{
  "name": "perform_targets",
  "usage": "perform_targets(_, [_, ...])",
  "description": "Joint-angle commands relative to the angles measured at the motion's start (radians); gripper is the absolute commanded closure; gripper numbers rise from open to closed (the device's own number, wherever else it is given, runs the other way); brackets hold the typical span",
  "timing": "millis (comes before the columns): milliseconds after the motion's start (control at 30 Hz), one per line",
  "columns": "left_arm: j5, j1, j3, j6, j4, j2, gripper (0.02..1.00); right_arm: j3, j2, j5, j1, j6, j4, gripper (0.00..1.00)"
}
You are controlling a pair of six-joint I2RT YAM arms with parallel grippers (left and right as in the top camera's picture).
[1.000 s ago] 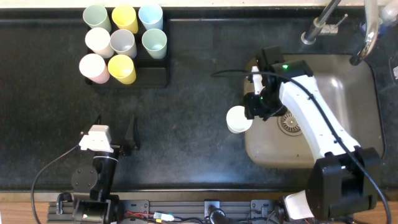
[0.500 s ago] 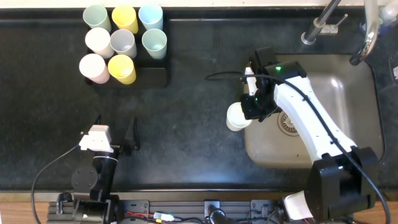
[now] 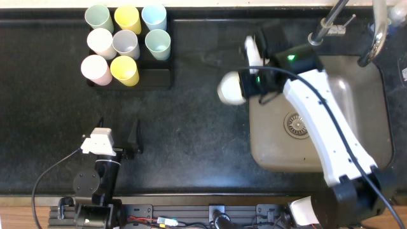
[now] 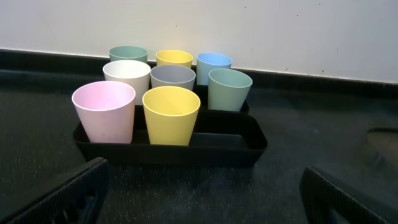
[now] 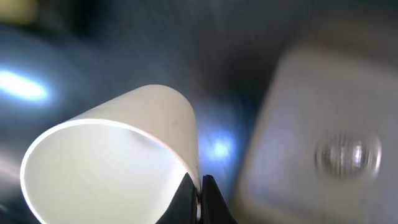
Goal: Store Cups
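White plastic cup (image 3: 231, 88) hangs pinched by its rim in the right tool (image 5: 200, 194) beside the steel sink (image 3: 356, 127); left tool (image 3: 119, 132) gapes wide.

White cup (image 5: 112, 162), black tray (image 4: 168, 153), pastel cups (image 4: 171, 112), black speckled counter (image 3: 191, 140)

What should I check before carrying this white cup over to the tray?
1. Right claw shut on the white cup at its rim: ok.
2. Free slot in the tray, beside the front yellow cup: ok.
3. Worktop between cup and tray bare: ok.
4. Left claw open, parked apart from the tray: ok.
5. Cup's height above the worktop: cannot tell.
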Motion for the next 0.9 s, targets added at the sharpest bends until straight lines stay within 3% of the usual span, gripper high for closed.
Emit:
perform_targets(33, [0.016,0.007,-0.001,0.018,-0.002,-0.010,0.018,0.215,-0.021,-0.038,0.082,0.066,0.021,0.958])
perform_targets(333, [0.016,0.007,-0.001,0.018,-0.002,-0.010,0.018,0.454,0.225,-0.018,0.255,0.116,0.039,0.956])
perform_targets(467, [0.016,0.007,-0.001,0.018,-0.002,-0.010,0.018,0.455,0.319,-0.011,0.275,0.175,0.082,0.961])
perform_targets(900, [0.016,0.007,-0.001,0.018,-0.002,-0.010,0.018,0.455,0.480,-0.008,0.322,0.198,0.126,0.958])
